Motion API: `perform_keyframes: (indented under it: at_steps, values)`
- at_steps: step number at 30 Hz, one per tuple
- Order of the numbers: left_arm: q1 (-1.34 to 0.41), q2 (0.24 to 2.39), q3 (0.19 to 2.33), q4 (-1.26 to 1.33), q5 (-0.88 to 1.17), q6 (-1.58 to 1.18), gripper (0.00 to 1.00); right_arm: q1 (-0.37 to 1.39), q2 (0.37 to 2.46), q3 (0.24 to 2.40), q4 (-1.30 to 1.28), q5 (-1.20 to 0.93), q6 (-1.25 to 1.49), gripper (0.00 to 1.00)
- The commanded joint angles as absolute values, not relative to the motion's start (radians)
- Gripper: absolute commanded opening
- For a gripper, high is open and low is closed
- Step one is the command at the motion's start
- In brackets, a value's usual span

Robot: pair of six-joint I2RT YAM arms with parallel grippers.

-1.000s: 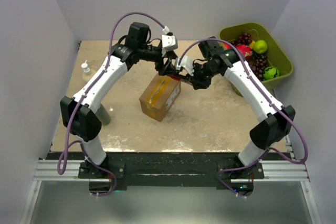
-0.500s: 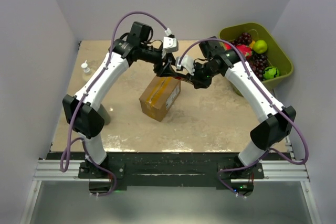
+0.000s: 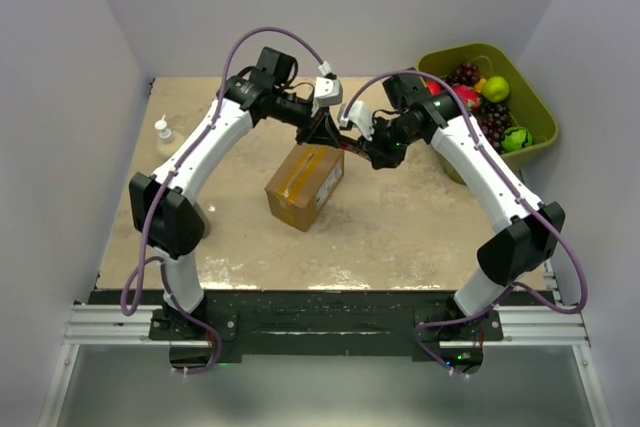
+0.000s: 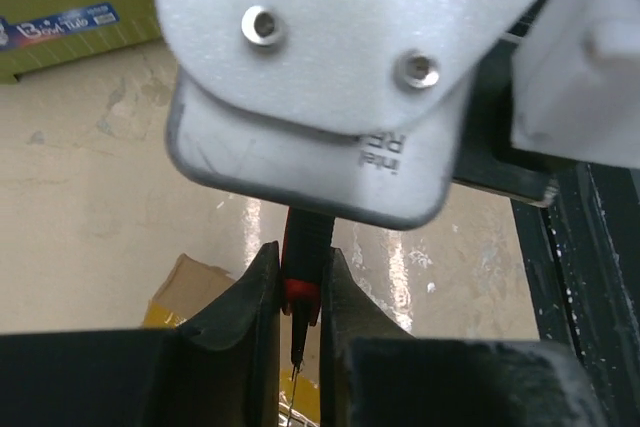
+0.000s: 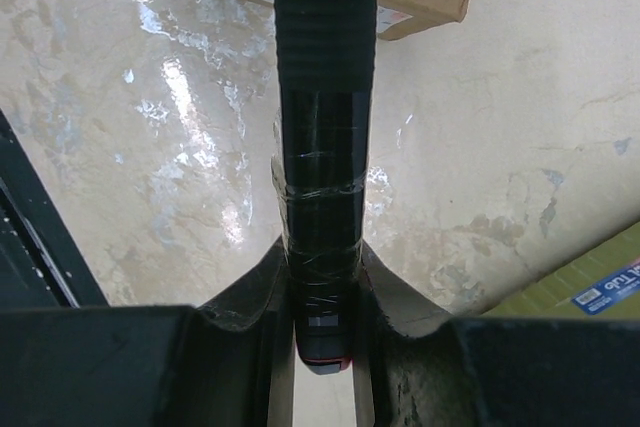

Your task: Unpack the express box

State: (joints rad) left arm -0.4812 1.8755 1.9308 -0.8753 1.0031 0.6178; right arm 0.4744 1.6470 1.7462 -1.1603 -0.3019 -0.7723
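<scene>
The express box (image 3: 305, 185) sits mid-bench (image 3: 400, 227), yellowish tape along its top; both arms meet just above its far end; the right pincer (image 5: 320, 252) clamps a black-handled tool (image 5: 322, 97); the left pincer (image 4: 300, 259) pinches the tool's red-collared tip.
</scene>
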Motion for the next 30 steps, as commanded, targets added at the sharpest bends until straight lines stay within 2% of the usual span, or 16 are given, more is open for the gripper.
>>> perform_keyframes:
  at_steps: [1, 2, 3, 5, 6, 8, 9, 11, 12, 13, 14, 15, 17, 26, 30]
  values:
    - [-0.486, 1.868, 1.893, -0.804, 1.097, 0.555, 0.0, 0.48, 1.598, 1.749, -1.118, -0.341, -0.74, 0.01]
    - [-0.485, 1.864, 1.863, -0.783, 1.112, 0.548, 0.0, 0.474, 1.586, 1.729, -1.105, -0.347, -0.701, 0.11]
    - [-0.485, 1.861, 1.846, -0.769, 1.127, 0.529, 0.0, 0.447, 1.582, 1.721, -1.08, -0.388, -0.689, 0.34]
    - [-0.482, 1.838, 1.774, -0.698, 1.161, 0.499, 0.0, 0.398, 1.559, 1.73, -1.069, -0.489, -0.674, 0.48]
    - [-0.479, 1.827, 1.746, -0.663, 1.172, 0.453, 0.0, 0.332, 1.554, 1.739, -1.056, -0.546, -0.664, 0.62]
    - [-0.451, 1.789, 1.636, -0.478, 1.218, 0.362, 0.0, 0.275, 1.548, 1.756, -1.013, -0.682, -0.568, 0.76]
    - [-0.437, 1.772, 1.591, -0.386, 1.232, 0.225, 0.0, 0.237, 1.558, 1.767, -0.999, -0.733, -0.545, 0.78]
    - [-0.396, 1.72, 1.438, -0.023, 1.258, 0.035, 0.0, 0.227, 1.577, 1.796, -1.006, -0.84, -0.493, 0.79]
    - [-0.384, 1.706, 1.39, 0.127, 1.261, -0.183, 0.0, 0.226, 1.595, 1.799, -1.018, -0.876, -0.485, 0.8]
    - [-0.365, 1.694, 1.349, 0.25, 1.264, -0.281, 0.0, 0.227, 1.603, 1.798, -1.02, -0.911, -0.477, 0.86]
    - [-0.359, 1.694, 1.289, 0.472, 1.264, -0.381, 0.0, 0.226, 1.611, 1.786, -1.019, -0.976, -0.465, 0.88]
    - [-0.353, 1.694, 1.26, 0.585, 1.267, -0.575, 0.0, 0.227, 1.621, 1.778, -1.011, -1.004, -0.459, 0.89]
    - [-0.35, 1.698, 1.201, 0.854, 1.256, -0.733, 0.0, 0.225, 1.631, 1.753, -1.002, -1.046, -0.431, 0.94]
    - [-0.318, 1.716, 1.207, 0.98, 1.252, -0.893, 0.0, 0.225, 1.644, 1.694, -0.874, -1.12, -0.302, 0.92]
    - [-0.318, 1.729, 1.23, 0.973, 1.272, -0.899, 0.0, 0.225, 1.667, 1.69, -0.778, -1.186, -0.209, 0.85]
